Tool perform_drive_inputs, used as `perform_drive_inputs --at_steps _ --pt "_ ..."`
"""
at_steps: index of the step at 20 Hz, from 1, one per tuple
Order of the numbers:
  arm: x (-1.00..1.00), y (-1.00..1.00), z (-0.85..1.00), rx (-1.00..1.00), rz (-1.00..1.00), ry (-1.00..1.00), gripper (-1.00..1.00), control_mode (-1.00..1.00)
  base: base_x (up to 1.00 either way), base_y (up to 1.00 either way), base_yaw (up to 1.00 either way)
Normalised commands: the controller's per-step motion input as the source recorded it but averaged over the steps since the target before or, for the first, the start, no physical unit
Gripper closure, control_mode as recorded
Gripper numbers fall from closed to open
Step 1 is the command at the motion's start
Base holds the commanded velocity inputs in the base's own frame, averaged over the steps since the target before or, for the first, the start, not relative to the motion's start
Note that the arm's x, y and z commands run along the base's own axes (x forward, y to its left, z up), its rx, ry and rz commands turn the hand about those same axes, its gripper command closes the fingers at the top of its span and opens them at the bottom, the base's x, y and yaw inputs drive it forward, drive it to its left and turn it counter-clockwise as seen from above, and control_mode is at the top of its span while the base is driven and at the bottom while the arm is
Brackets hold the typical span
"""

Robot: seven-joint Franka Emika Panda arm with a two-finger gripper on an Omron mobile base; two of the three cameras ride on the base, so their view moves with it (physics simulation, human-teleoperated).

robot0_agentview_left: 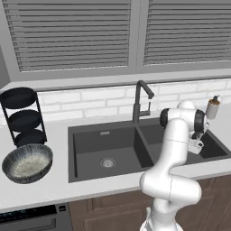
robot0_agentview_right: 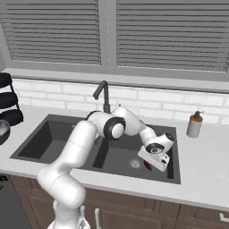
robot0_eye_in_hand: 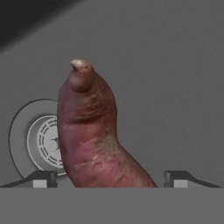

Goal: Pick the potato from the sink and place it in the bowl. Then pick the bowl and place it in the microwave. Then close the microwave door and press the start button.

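Observation:
The potato [robot0_eye_in_hand: 92, 131], reddish-brown and oblong, lies on the floor of the sink's [robot0_agentview_left: 90, 144] right basin beside the round drain [robot0_eye_in_hand: 39, 140]. My gripper [robot0_eye_in_hand: 111, 179] hangs low over it, open, one fingertip [robot0_eye_in_hand: 41, 178] on each side of the tuber with a gap to either side. From the right base view the hand [robot0_agentview_right: 156, 154] reaches down into that basin and a sliver of potato [robot0_agentview_right: 147, 167] shows under it. The grey-blue bowl [robot0_agentview_left: 28, 162] stands empty on the counter left of the sink. The microwave and its door are out of view.
A tall dark faucet [robot0_agentview_left: 140, 101] rises behind the divider between the basins. A soap dispenser [robot0_agentview_right: 194, 125] stands on the counter at the sink's right. A black tiered rack [robot0_agentview_left: 22, 117] stands behind the bowl. A dark appliance front [robot0_agentview_left: 31, 219] sits below the counter at left.

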Motion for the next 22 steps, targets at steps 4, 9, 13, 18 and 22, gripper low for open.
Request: perform_drive_inputs --at_steps 4,9,13,18,22 --pt "0.35 -0.04 -0.43 0.00 0.05 0.00 -1.00 -1.00 0.00 0.00 0.00" --pt "0.12 -0.01 -0.45 -0.04 0.05 0.00 1.00 -1.00 0.00 0.00 0.00" --pt "0.00 0.10 -0.23 -0.02 0.00 0.01 1.00 -1.00 0.00 0.00 0.00" --pt "-0.19 0.02 0.30 -0.02 0.02 -0.06 1.00 -1.00 0.00 0.00 0.00" --pt "-0.62 0.08 0.99 -0.05 0.20 -0.12 1.00 -1.00 0.00 0.00 0.00"
